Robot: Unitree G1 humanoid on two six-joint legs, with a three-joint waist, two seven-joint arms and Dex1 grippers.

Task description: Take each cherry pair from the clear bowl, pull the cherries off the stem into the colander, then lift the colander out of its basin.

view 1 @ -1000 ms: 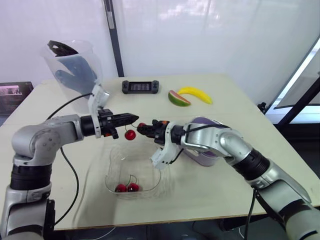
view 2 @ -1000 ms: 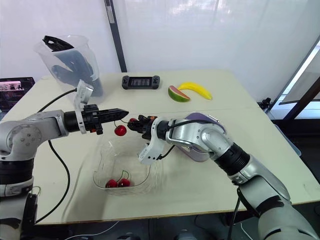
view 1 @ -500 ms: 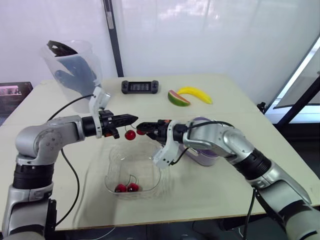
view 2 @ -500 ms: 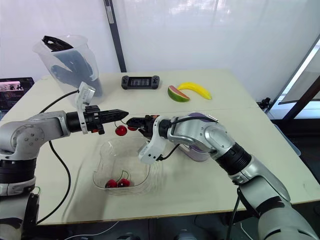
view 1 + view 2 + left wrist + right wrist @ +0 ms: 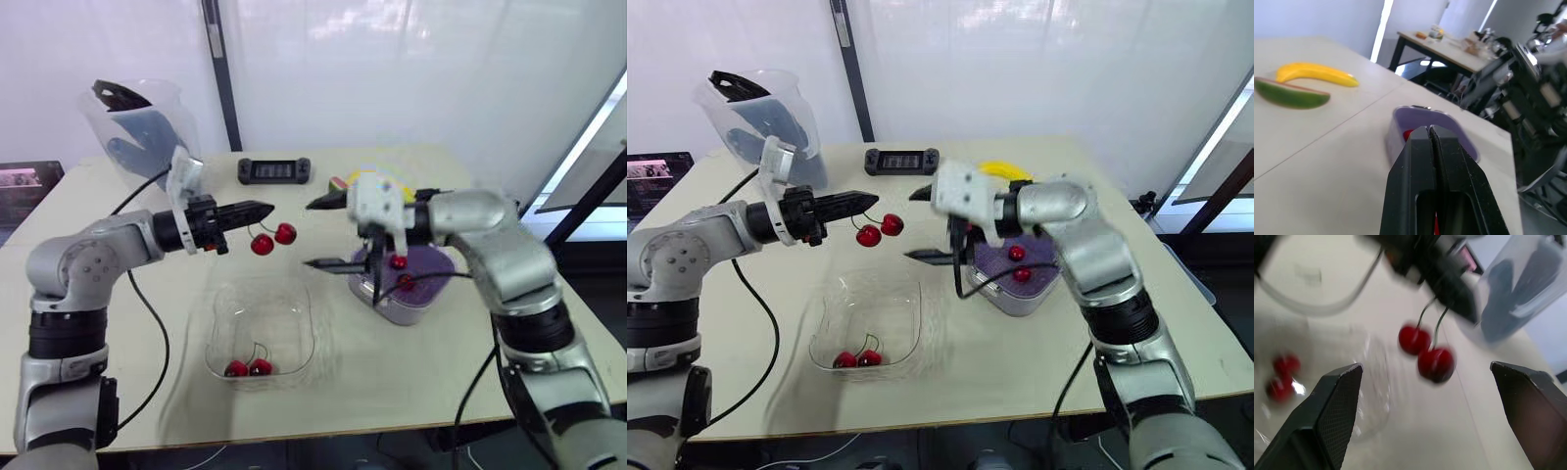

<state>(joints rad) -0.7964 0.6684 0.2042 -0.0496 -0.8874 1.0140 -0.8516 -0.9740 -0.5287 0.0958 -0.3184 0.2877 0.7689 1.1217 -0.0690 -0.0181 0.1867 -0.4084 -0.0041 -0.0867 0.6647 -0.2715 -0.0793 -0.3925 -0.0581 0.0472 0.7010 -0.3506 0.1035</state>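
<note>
Just under the clamped left pincer (image 5: 266, 208), a red cherry pair (image 5: 263, 245)

Head stereo pair looks down over table (image 5: 392, 362); right wrist camera close on cherry pair (image 5: 1427, 352), left wrist camera faces colander (image 5: 1449, 120).

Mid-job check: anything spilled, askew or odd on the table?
Nothing spilled or damaged. The left hand pinches a cherry pair by its stems, both cherries attached; the right hand is open and empty beside it. Two cherries sit in the colander, another pair in the clear bowl.
</note>
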